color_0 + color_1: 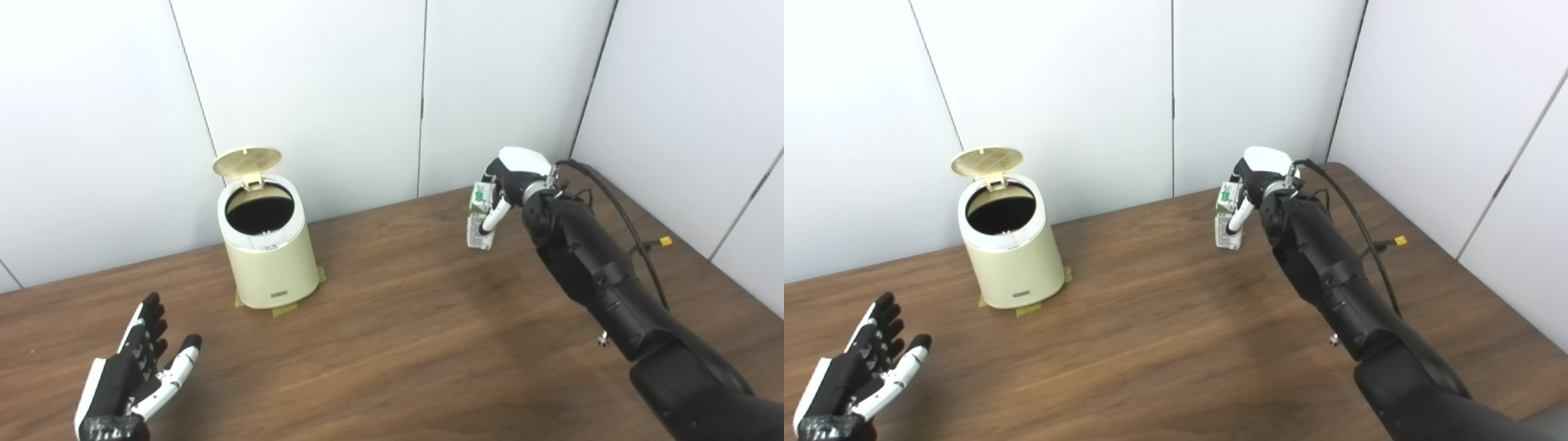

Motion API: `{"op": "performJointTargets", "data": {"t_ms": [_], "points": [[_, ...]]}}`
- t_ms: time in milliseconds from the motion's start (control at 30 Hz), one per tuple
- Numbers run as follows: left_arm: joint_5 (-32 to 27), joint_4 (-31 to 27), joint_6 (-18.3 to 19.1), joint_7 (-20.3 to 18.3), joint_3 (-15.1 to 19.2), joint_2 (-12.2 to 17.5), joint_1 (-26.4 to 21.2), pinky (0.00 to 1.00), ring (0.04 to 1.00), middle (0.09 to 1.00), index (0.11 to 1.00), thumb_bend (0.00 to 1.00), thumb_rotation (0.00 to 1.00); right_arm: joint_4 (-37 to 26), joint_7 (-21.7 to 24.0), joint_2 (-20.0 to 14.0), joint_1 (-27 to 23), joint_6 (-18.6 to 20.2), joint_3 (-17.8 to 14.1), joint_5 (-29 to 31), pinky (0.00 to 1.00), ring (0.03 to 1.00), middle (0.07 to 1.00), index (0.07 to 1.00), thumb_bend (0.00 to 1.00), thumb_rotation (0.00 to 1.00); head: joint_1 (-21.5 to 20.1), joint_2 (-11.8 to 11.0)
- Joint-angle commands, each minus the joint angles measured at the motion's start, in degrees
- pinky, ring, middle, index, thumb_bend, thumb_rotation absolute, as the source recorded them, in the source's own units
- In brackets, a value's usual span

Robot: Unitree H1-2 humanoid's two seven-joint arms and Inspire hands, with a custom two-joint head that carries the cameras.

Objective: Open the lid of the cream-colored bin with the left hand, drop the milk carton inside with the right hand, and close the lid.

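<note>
Our right robot hand (511,177) grips the green-and-white milk carton (479,219) upright at the far side of the wooden counter (392,343), well apart from the cream-colored bin (269,257), whose lid (247,160) stands raised over a dark opening. Our left robot hand (135,373) hovers released, fingers spread, near the bin. Bare wood lies between carton and bin, white wall panels (306,92) behind, yellow tape (285,309) under the bin's base.

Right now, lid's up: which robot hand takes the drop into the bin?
Right. The right robot hand is already closed around the milk carton, which looks upright on the table. The left robot hand is open, empty and low, nearer the cream bin, whose lid stands open.
</note>
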Motion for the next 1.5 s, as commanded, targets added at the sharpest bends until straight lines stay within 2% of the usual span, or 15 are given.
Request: {"op": "performJointTargets", "data": {"t_ms": [0,167,333,433,567,733,867,1000,1133,1267,1467], "points": [[0.35,-1.58,-2.94,0.21,0.06,0.04,-1.35,1.0,1.0,0.999,1.0,0.39,0.1,-0.99,-2.44,-1.58,-2.94,0.61,-0.24,-0.3,0.29,0.359,0.484,0.565,0.51,0.0,0.01,0.12],[0.25,-1.46,-3.23,0.2,0.0,-0.17,-1.32,1.0,1.0,0.998,1.0,0.4,0.04,0.04,-3.67,-1.51,-2.91,0.52,-0.05,1.17,0.33,0.385,0.511,0.534,0.51,0.0,0.35,0.04],[0.97,-1.12,-3.42,0.49,-0.3,-0.22,-1.12,1.0,1.0,0.995,1.0,0.41,0.04,-2.24,-6.11,-1.65,-1.61,-0.15,-0.77,2.85,0.31,0.371,0.498,0.554,0.51,0.0,0.87,-0.05],[1.5,-1.36,-3.23,0.63,-0.55,-0.19,-1.06,1.0,1.0,0.991,1.0,0.41,0.04,-5.42,-7.37,-1.58,-0.68,-0.25,-0.93,2.98,0.28,0.354,0.483,0.568,0.51,0.0,1.73,-0.19],[2.19,-1.28,-3.52,0.82,-0.77,-0.42,-0.89,1.0,0.994,0.985,1.0,0.42,0.1,-10.94,-9.47,-1.3,1.35,-2.73,-1.83,4.89,0.28,0.349,0.478,0.564,0.51,0.0,2.7,-0.54],[3.99,-1.17,-3.86,1.14,-1.56,-0.7,-0.51,1.0,0.988,0.981,1.0,0.42,0.11,-17.06,-13.62,-0.19,3.89,-5.85,-2.51,6.01,0.34,0.376,0.51,0.523,0.51,0.0,4.88,-0.99],[4.53,-0.31,-4.91,1.24,-1.72,-1.25,-0.18,1.0,0.995,0.987,1.0,0.43,0.13,-19.78,-18.68,1.59,5.78,-9.84,-3.19,6.91,0.35,0.368,0.503,0.525,0.51,0.0,7.21,-1.96],[5.69,0.15,-5.4,1.53,-2.11,-1.7,0.2,1.0,0.99,0.985,1.0,0.44,0.17,-21.94,-22.04,4.17,7.03,-11.61,-4.28,7.91,0.37,0.378,0.5,0.536,0.51,0.0,9.39,-2.75],[6.57,-0.07,-5.01,1.83,-2.64,-2.06,0.53,1.0,0.979,0.978,1.0,0.45,0.2,-22.51,-26.76,6.85,7.28,-15.82,-5.08,9.13,0.34,0.373,0.5,0.535,0.51,0.0,11.49,-3.18],[7.31,-0.07,-5.38,1.96,-3.35,-2.5,1.15,1.0,0.982,0.982,1.0,0.45,0.23,-26.13,-28.29,10.82,7.43,-15.11,-5.66,9.37,0.35,0.38,0.505,0.529,0.51,0.0,15.07,-3.36],[7.54,1.04,-7.34,2.69,-3.58,-3.58,1.71,1.0,0.987,0.979,1.0,0.46,0.23,-26.53,-31.89,15.6,5.93,-19.2,-4.48,9.63,0.35,0.378,0.509,0.532,0.51,0.0,17.28,-3.81]]}}
